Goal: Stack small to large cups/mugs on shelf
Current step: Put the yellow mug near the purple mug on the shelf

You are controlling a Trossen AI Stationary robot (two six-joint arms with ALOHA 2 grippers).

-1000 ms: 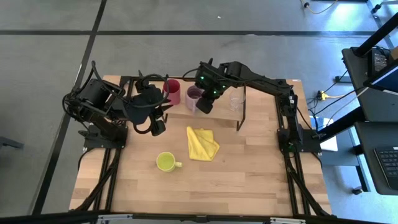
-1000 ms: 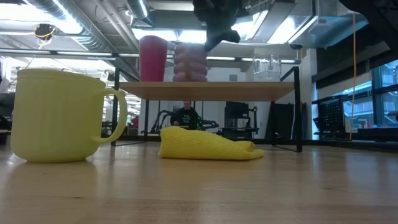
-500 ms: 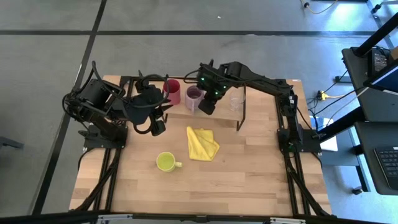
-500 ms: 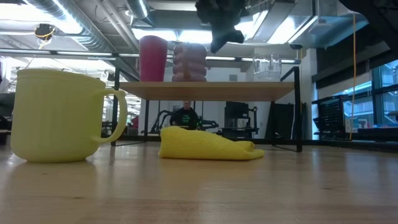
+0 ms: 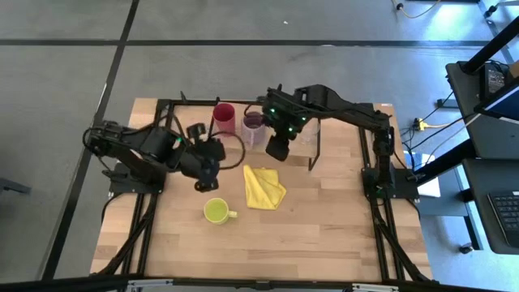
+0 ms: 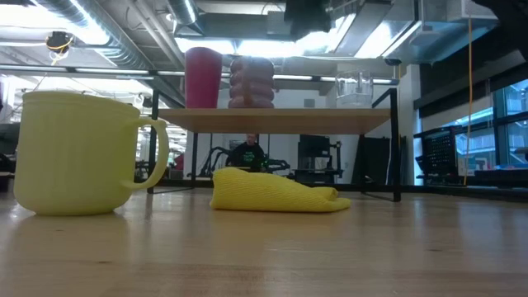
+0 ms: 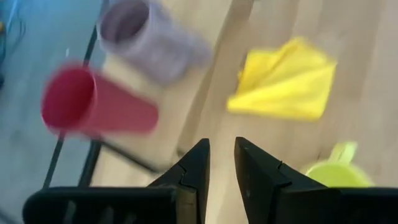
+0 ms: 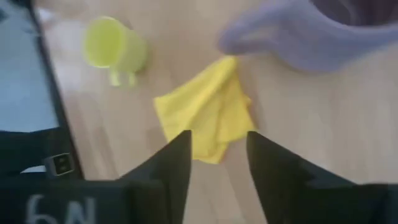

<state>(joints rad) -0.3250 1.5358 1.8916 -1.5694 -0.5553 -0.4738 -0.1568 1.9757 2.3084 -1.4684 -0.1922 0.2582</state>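
Yellow-green mug (image 5: pixel 216 211) alone on the table (image 5: pixel 324 235), probably rigid, light, slick; best pinched at the rim. Left gripper (image 5: pixel 200 185) just beyond, empty, slightly parted. Farther, right gripper (image 5: pixel 276 149) open, empty, by the shelf's (image 6: pixel 272 120) purple mug (image 5: pixel 253 128).

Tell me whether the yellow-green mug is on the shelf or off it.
Off. The yellow-green mug stands upright on the tabletop, in front of the shelf, near the yellow cloth.
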